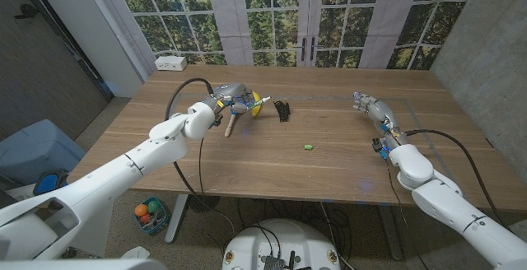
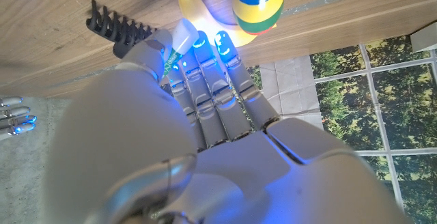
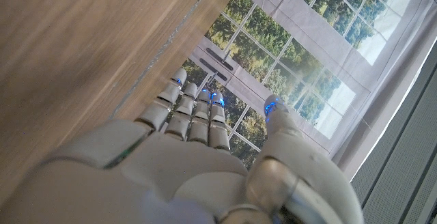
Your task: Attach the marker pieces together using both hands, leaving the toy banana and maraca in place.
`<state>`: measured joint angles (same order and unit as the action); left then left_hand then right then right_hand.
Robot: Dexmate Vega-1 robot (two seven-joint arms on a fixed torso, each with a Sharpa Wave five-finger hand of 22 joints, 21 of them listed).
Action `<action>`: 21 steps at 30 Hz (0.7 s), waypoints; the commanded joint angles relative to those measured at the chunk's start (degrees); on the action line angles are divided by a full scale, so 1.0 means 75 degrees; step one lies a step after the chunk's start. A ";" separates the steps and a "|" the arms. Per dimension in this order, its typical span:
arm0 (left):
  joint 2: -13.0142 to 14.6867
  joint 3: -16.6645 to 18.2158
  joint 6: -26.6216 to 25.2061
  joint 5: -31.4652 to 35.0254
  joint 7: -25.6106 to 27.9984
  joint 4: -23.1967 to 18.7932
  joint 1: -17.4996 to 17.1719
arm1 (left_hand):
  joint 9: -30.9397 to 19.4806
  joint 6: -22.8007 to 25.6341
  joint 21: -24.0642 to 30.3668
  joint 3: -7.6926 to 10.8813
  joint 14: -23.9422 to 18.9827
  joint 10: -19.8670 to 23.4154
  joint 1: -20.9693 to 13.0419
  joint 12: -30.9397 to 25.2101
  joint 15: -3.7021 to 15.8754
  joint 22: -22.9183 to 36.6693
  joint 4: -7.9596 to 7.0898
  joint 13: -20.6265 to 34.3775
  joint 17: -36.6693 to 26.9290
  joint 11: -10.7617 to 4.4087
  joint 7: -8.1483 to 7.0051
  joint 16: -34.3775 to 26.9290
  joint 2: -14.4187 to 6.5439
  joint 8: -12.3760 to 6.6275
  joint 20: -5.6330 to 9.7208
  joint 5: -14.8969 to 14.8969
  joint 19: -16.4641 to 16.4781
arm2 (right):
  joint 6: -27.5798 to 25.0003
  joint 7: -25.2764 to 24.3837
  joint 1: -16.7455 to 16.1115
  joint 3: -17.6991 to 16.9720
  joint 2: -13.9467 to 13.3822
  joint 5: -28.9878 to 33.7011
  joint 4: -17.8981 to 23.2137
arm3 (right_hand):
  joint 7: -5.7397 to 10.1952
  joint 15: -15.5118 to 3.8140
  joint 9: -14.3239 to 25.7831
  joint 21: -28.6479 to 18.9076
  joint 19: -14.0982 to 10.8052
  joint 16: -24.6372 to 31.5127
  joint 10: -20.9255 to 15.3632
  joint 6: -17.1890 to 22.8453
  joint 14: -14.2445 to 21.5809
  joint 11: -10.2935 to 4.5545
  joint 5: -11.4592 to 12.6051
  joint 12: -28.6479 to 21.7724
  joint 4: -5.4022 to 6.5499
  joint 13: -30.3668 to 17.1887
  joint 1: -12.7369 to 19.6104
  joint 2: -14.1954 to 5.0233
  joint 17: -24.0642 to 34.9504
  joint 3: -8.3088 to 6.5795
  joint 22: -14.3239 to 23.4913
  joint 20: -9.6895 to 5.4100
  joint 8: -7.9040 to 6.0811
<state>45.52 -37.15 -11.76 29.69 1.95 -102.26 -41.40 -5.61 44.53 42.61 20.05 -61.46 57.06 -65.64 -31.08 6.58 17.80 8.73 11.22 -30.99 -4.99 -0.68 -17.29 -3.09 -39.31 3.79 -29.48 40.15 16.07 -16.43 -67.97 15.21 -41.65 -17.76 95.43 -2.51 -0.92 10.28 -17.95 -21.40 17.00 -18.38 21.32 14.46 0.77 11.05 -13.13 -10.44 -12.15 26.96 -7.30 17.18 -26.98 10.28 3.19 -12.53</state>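
Stretching across the wooden table, the left hand pinches the white marker body just left of the table's middle beside the toy banana and striped maraca. Right hand moves above the table, empty, fingers apart, far right. A green marker cap lies mid-table, near a black comb-like piece.

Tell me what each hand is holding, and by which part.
The left hand pinches a white marker body with green print near its end, by the fingertips. The right hand holds nothing, fingers apart.
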 commanded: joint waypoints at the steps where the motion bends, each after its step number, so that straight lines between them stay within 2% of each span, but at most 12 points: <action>1: 0.0039 0.0129 0.0511 -0.0535 0.0244 0.0158 -0.0038 | -0.5136 0.0097 0.0064 0.0402 -0.0599 0.0948 0.0131 -0.0892 0.0898 0.0002 -0.0307 0.5759 -0.0057 -0.0923 0.0025 0.0025 -0.0188 -0.0156 0.0343 -0.0662 -0.0007 | -0.0936 -0.0600 -0.0394 -0.0032 -0.0584 0.1135 0.0936 | 0.0054 0.0005 0.0038 0.0043 -0.0065 0.0045 -0.0122 0.0176 0.0012 -0.0013 0.0040 -0.0046 -0.0064 -0.0054 0.0229 0.0062 0.0049 -0.0058 0.0035 0.0036 -0.0070; 8: 0.0063 0.0228 0.0668 -0.0796 0.0338 0.0171 -0.0145 | -0.5115 0.0101 0.0100 0.0446 -0.0598 0.0954 0.0151 -0.0894 0.0898 -0.0018 -0.0304 0.5767 -0.0119 -0.0922 0.0018 0.0048 -0.0162 -0.0173 0.0349 -0.0723 -0.0032 | -0.1557 -0.0742 -0.0656 -0.0061 -0.0939 0.1707 0.1535 | 0.0091 -0.0066 0.0048 0.0075 -0.0074 0.0067 -0.0353 0.0396 -0.0013 -0.0043 0.0061 -0.0127 -0.0097 -0.0097 0.0680 0.0147 0.0091 -0.0143 0.0040 0.0071 -0.0130; 11: 0.0060 0.0291 0.0694 -0.0891 0.0416 0.0150 -0.0194 | -0.5107 0.0107 0.0117 0.0467 -0.0597 0.0938 0.0161 -0.0872 0.0898 -0.0029 -0.0304 0.5746 -0.0147 -0.0922 0.0010 0.0059 -0.0151 -0.0184 0.0349 -0.0750 -0.0042 | -0.1733 -0.0765 -0.0768 -0.0084 -0.1068 0.1896 0.1741 | 0.0133 -0.0114 0.0052 0.0085 -0.0088 0.0071 -0.0391 0.0482 -0.0034 -0.0117 0.0056 -0.0138 -0.0105 -0.0116 0.0884 0.0198 0.0107 -0.0173 0.0041 0.0073 -0.0152; 21: 0.0055 0.0453 0.0845 -0.1167 0.0710 0.0154 -0.0384 | -0.5077 0.0099 0.0170 0.0526 -0.0602 0.0947 0.0187 -0.0871 0.0899 -0.0062 -0.0300 0.5750 -0.0225 -0.0923 0.0008 0.0090 -0.0121 -0.0202 0.0349 -0.0819 -0.0062 | -0.2169 -0.0695 -0.1050 -0.0098 -0.1487 0.2531 0.2298 | 0.0169 -0.0132 0.0055 0.0106 -0.0091 0.0062 -0.0403 0.0527 -0.0107 -0.0146 0.0026 -0.0135 -0.0088 -0.0140 0.1130 0.0288 0.0132 -0.0182 0.0043 0.0080 -0.0147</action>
<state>45.88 -34.94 -6.89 23.16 4.98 -101.18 -42.89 -5.61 44.52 43.28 20.67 -61.56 57.06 -64.96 -32.21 6.69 17.27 9.35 11.22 -32.32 -4.99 -0.67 -16.84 -2.41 -40.22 3.79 -29.81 40.15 4.13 -21.33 -73.47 14.66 -49.40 -4.24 107.69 -1.32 -1.76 10.55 -17.52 -22.00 17.00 -20.89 24.57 13.62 -0.31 11.07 -13.79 -11.06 -12.95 34.49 -5.08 17.97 -27.93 10.45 3.80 -13.19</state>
